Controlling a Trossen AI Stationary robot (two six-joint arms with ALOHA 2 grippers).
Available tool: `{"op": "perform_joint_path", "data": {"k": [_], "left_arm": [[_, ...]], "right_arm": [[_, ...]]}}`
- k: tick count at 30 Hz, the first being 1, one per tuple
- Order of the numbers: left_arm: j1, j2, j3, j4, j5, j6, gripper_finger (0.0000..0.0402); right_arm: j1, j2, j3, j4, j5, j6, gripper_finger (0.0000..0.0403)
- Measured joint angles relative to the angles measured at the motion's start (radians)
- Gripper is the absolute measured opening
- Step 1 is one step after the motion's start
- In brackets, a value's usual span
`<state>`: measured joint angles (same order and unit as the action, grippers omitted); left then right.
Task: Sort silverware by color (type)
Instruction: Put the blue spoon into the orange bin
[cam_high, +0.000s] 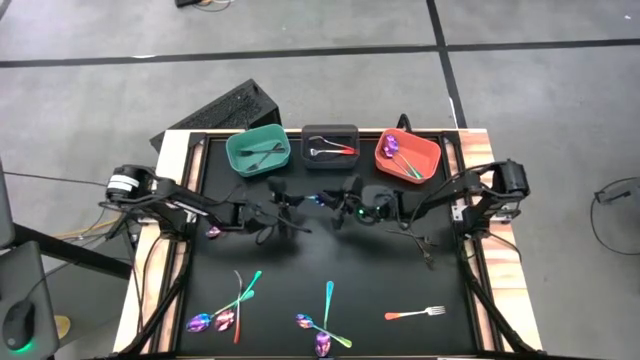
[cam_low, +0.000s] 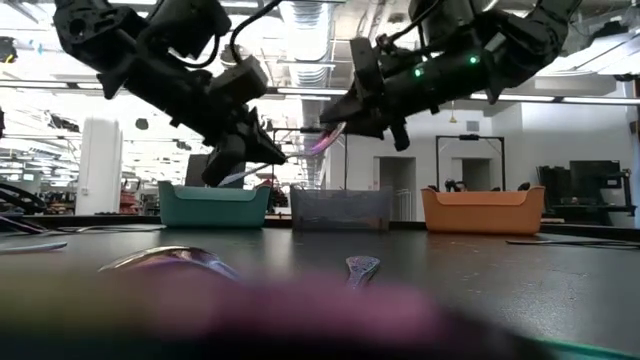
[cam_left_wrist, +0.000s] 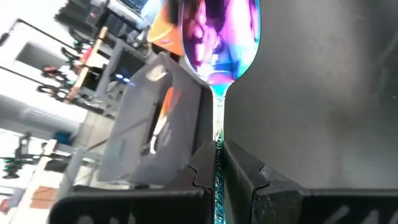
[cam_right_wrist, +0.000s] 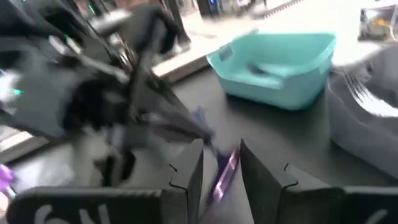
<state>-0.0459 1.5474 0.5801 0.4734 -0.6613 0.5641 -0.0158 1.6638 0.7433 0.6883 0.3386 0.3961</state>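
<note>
Silverware lies loose along the near edge of the black table (cam_high: 420, 290). Mid-table, just before the far bins, the left gripper (cam_left_wrist: 219, 163) is clamped on an iridescent spoon (cam_left_wrist: 219, 37), bowl thrust outward. The right gripper (cam_right_wrist: 220, 163) stands part-open around the same spoon's purple tip, apparently a handover toward the orange bin (cam_high: 408, 157) at far right.

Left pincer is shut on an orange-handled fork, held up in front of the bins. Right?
Not quite. The left pincer is shut on an iridescent purple-teal spoon, not an orange-handled fork; the left wrist view shows the bowl clearly. It is held up in front of the bins, as the high view shows.
</note>
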Motion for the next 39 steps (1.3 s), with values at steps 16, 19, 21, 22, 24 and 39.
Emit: {"op": "perform_joint_path", "data": {"k": [16, 19, 21, 22, 24, 39], "left_arm": [[0.001, 0.001, 0.037, -0.010, -0.043, 0.057, 0.0006], [0.001, 0.001, 0.037, -0.009, -0.044, 0.062, 0.0006], [0.002, 0.001, 0.037, -0.011, -0.043, 0.061, 0.0006], [0.002, 0.001, 0.037, -0.016, -0.041, 0.061, 0.0006], [0.001, 0.001, 0.037, -0.028, -0.033, 0.061, 0.0006], [0.002, 0.002, 0.037, -0.059, 0.010, 0.021, 0.0006]], "right_arm": [[-0.008, -0.013, -0.002, -0.100, 0.029, 0.046, 0.0033], [-0.014, -0.013, -0.002, -0.082, 0.030, 0.044, 0.0024], [-0.014, -0.013, -0.002, -0.075, 0.030, 0.043, 0.0032], [-0.014, -0.012, -0.002, -0.073, 0.028, 0.041, 0.0041], [-0.012, -0.012, -0.002, -0.070, 0.018, 0.040, 0.0064], [-0.027, -0.013, -0.001, -0.078, -0.024, 0.085, 0.0148]]}}
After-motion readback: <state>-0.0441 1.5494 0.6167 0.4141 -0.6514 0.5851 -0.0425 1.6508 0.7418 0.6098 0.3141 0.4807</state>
